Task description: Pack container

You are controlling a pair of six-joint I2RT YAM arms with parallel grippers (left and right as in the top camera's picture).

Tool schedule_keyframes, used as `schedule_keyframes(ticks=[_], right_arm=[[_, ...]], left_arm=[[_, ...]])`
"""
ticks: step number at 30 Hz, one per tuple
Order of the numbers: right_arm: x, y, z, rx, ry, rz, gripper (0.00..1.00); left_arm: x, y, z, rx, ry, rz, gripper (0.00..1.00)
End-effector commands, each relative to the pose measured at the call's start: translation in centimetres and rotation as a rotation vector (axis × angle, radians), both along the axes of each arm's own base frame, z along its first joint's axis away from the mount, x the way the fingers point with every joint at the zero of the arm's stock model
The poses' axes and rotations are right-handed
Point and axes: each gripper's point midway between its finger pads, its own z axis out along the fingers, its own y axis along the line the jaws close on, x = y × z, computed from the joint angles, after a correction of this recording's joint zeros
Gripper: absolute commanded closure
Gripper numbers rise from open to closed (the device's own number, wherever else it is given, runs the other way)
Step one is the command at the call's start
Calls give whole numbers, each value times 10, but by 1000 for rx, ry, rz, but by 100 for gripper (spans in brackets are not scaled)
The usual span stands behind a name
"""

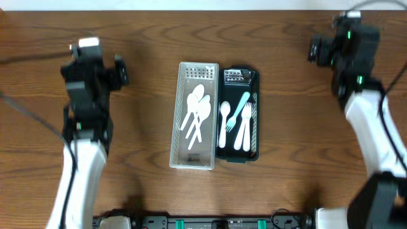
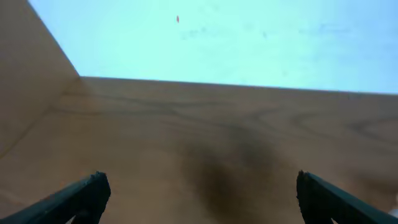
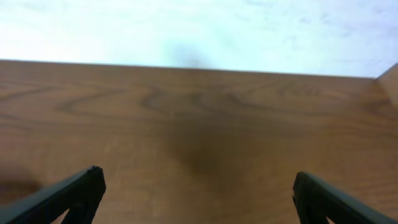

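Observation:
A clear container [image 1: 194,162] lies at the table's middle with several white spoons [image 1: 197,108] in it. Touching its right side is a black container [image 1: 256,137] holding white cutlery [image 1: 225,121] and a light blue utensil [image 1: 240,107]. My left gripper [image 2: 199,193] is open and empty, far to the left of the containers, over bare wood. My right gripper [image 3: 198,190] is open and empty, far to the right at the back. Neither container shows in the wrist views.
The wooden table [image 1: 140,184] ends at a pale wall edge along the back, seen in both wrist views. The arms' bases sit at the front edge.

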Motion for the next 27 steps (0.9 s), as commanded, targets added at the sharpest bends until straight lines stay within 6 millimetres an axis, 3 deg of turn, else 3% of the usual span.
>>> schedule_keyframes(ticks=[1, 9, 13, 20, 27], right_arm=[[-31, 9, -20, -2, -4, 16, 1], [-88, 20, -61, -20, -20, 17, 1], [-102, 29, -70, 12, -15, 22, 1], [-112, 29, -87, 20, 61, 20, 1], [-122, 31, -102, 24, 134, 25, 1]], left_arm=[[-30, -1, -23, 15, 33, -6, 2], [-82, -27, -33, 100, -84, -99, 2], [-100, -40, -34, 149, -134, -156, 2], [-113, -42, -7, 156, -242, -156, 2], [-113, -42, -19, 154, -193, -159, 2]])
